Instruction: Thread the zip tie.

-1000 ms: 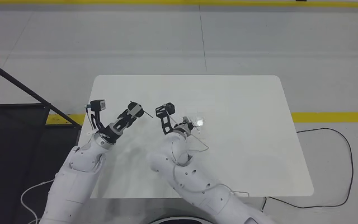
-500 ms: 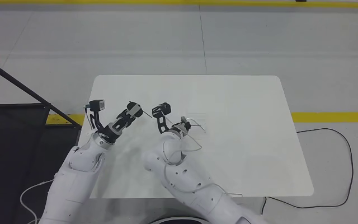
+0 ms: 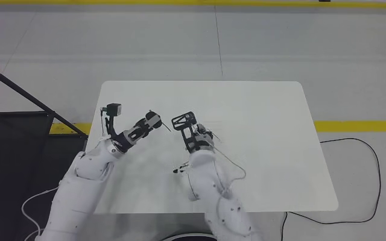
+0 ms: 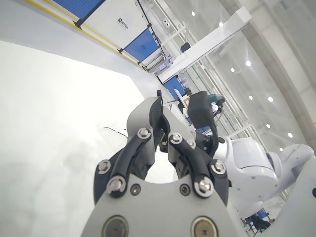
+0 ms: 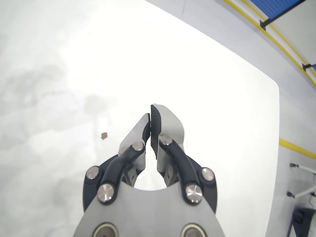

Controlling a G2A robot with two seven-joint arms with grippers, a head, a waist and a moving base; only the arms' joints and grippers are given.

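Note:
A thin dark zip tie (image 3: 164,125) sticks out of my left gripper (image 3: 155,115), over the left-middle of the white table (image 3: 265,108). The tie points toward my right gripper (image 3: 206,134), which hovers a short gap away. In the left wrist view the left gripper (image 4: 159,99) is shut, with a small dark tip poking past its pads and a thin dark strand (image 4: 114,131) showing beside them. In the right wrist view the right gripper (image 5: 150,114) is shut, its pads pressed together. I cannot tell whether anything is pinched between them.
A small brown speck (image 5: 104,136) lies on the table near the right gripper. Thin cables (image 3: 232,165) loop along the right forearm. A black cord (image 3: 356,181) runs over the floor past the table's right edge.
My left gripper has shifted a little to the right with the tie, toward the right gripper. The right forearm has swung to the right, while its gripper stays near the same spot.

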